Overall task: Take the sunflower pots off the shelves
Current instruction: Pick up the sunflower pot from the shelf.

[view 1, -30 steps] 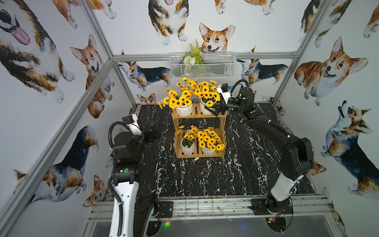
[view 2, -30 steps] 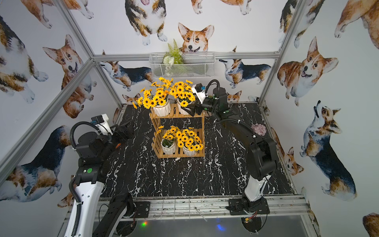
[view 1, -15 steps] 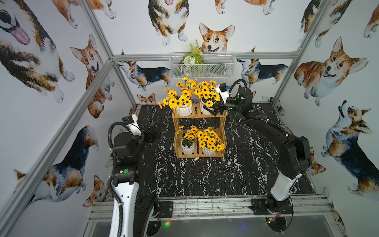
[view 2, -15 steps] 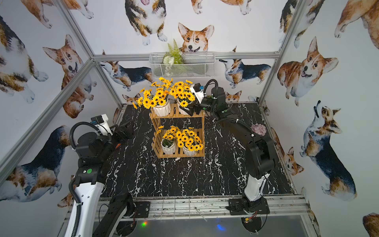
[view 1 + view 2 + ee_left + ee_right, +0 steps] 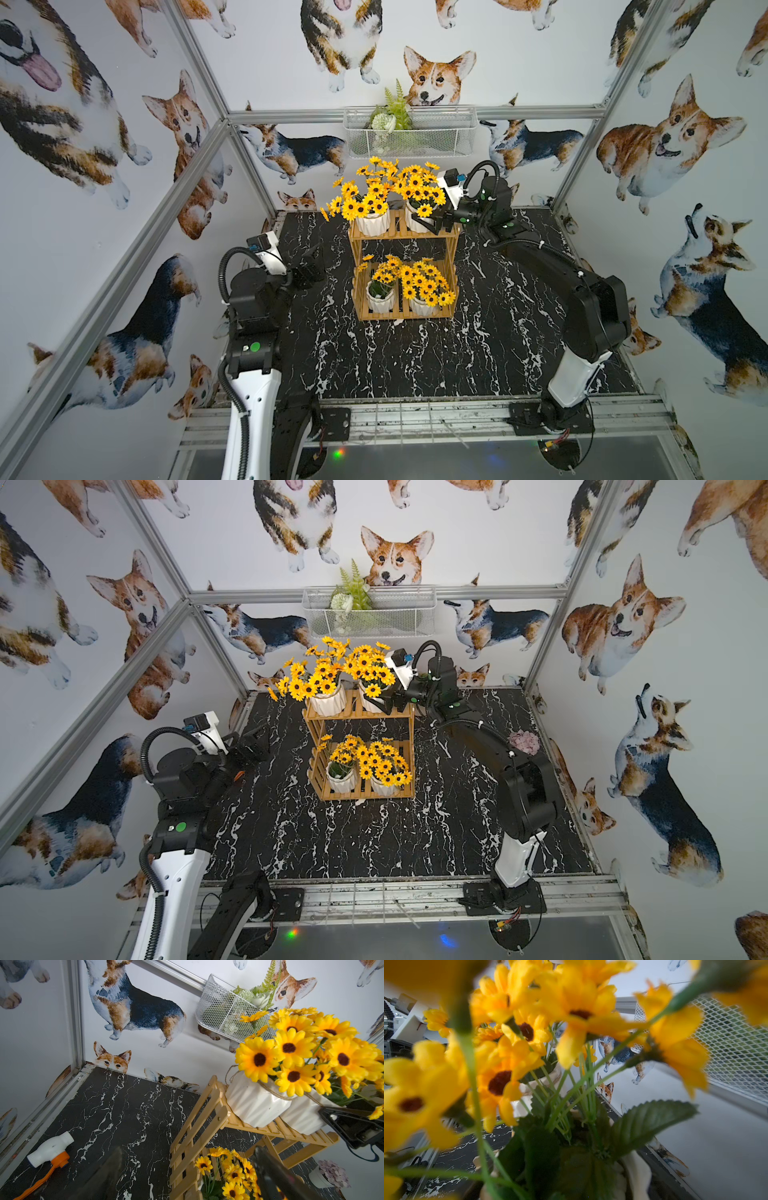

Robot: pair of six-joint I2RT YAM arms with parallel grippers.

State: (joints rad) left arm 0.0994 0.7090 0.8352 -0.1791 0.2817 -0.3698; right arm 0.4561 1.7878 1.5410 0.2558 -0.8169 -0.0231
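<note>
The shelves (image 5: pixel 402 245) are a two-tier wooden rack in the middle of the black table. Two sunflower pots stand on the top tier, one on the left (image 5: pixel 373 223) and one on the right (image 5: pixel 417 221). Two more stand on the bottom tier (image 5: pixel 380 297) (image 5: pixel 422 306). My right gripper (image 5: pixel 437 219) is at the right-hand top pot, open, with its jaws spread at the pot's side. The right wrist view is filled with blurred sunflowers (image 5: pixel 529 1028), and the jaws are hidden behind leaves. My left gripper (image 5: pixel 312 266) hangs open left of the shelves, nothing between its fingers (image 5: pixel 276 1180).
A white wire basket (image 5: pixel 440 133) with a green succulent hangs on the back wall above the shelves. A white pot of pale pink flowers (image 5: pixel 524 742) stands by the right wall. A white-and-orange plastic valve (image 5: pixel 49 1151) lies at the table's left edge.
My right gripper has moved left, in against the right-hand top pot. The left arm has not moved.
</note>
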